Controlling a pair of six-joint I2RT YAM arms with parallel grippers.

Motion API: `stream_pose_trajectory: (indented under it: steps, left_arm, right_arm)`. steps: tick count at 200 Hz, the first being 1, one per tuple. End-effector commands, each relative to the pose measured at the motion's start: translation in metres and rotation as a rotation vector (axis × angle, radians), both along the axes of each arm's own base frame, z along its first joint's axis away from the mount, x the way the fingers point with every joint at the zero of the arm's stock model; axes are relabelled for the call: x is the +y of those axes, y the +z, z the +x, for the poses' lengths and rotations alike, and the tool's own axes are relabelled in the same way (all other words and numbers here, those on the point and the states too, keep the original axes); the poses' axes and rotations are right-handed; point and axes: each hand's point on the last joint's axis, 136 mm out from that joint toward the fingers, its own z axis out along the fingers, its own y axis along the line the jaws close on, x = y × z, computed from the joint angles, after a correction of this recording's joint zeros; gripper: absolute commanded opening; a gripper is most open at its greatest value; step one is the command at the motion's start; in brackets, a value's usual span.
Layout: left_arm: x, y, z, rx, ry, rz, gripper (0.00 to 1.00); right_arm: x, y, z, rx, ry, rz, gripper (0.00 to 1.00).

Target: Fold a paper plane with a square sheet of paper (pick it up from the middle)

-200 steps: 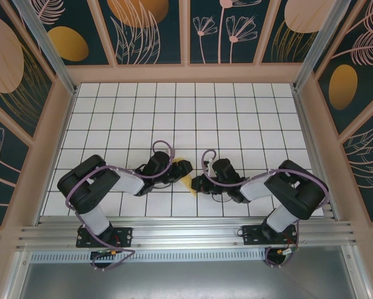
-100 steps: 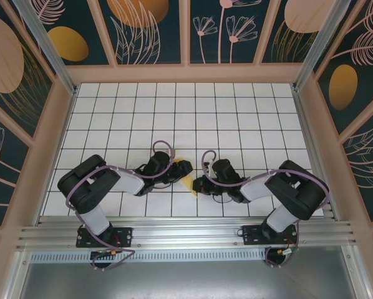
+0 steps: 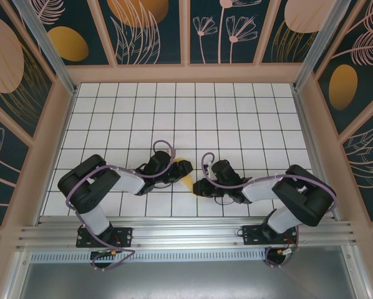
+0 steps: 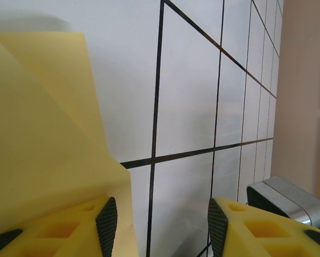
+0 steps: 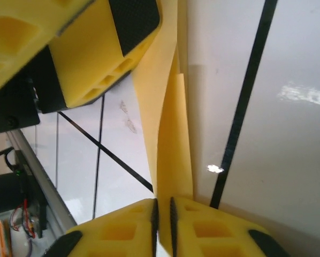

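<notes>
The paper (image 3: 186, 182) sits on the table (image 3: 174, 112) near its front edge, about midway across, between the two grippers. The left gripper (image 3: 181, 168) is just left of it and slightly behind. The right gripper (image 3: 198, 186) is just right of it and nearer the front. One edge of the paper runs up between the right gripper's pressed-together fingers. The paper also reaches under one finger of the left gripper, with mostly bare table between that gripper's parted fingers.
</notes>
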Motion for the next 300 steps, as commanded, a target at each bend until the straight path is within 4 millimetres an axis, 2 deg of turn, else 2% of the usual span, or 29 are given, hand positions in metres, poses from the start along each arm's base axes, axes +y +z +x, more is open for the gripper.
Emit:
stream_pose_trajectory:
  steps: [1,15,39,55,69,88,104,119,157,178,223,269,300]
  left_arm:
    - [0.015,-0.035,-0.008,0.068,0.004,0.116,0.51]
    - [0.015,-0.036,-0.008,0.070,0.004,0.118,0.51]
    - [0.015,-0.035,-0.008,0.070,0.001,0.119,0.51]
    - [0.015,-0.036,-0.008,0.072,0.000,0.122,0.51]
    - [0.015,-0.037,-0.008,0.073,-0.002,0.125,0.51]
    - [0.015,-0.037,-0.009,0.073,-0.002,0.126,0.51]
    - [0.015,-0.037,-0.009,0.076,-0.006,0.128,0.51]
    - [0.014,-0.038,-0.009,0.077,-0.007,0.128,0.51]
    - [0.011,-0.037,-0.007,0.074,-0.014,0.123,0.51]
    - [0.010,-0.036,-0.007,0.074,-0.017,0.122,0.51]
    - [0.010,-0.037,-0.007,0.079,-0.020,0.122,0.50]
    - [0.009,-0.038,-0.008,0.081,-0.024,0.121,0.50]
    - [0.008,-0.037,-0.008,0.081,-0.027,0.120,0.50]
  right_arm:
    - [-0.009,-0.014,-0.008,0.029,0.003,-0.061,0.09]
    - [-0.012,-0.020,-0.010,0.055,-0.006,-0.070,0.02]
    - [-0.021,-0.035,-0.015,0.113,-0.040,-0.116,0.00]
    - [-0.024,-0.036,-0.018,0.126,-0.053,-0.109,0.00]
    - [-0.020,-0.029,-0.016,0.115,-0.050,-0.084,0.00]
    - [-0.016,-0.011,-0.009,0.057,-0.048,-0.054,0.15]
    - [-0.017,0.003,-0.002,-0.013,-0.050,-0.058,0.24]
    - [-0.021,0.007,0.001,-0.062,-0.044,-0.081,0.29]
    - [-0.019,0.006,0.003,-0.107,0.014,-0.117,0.34]
    - [-0.007,0.013,0.001,-0.114,0.058,-0.074,0.35]
    - [0.000,0.025,0.005,-0.143,0.064,-0.037,0.38]
    - [0.005,0.014,0.005,-0.130,0.094,-0.074,0.39]
    - [0.000,-0.001,0.004,-0.110,0.098,-0.137,0.34]
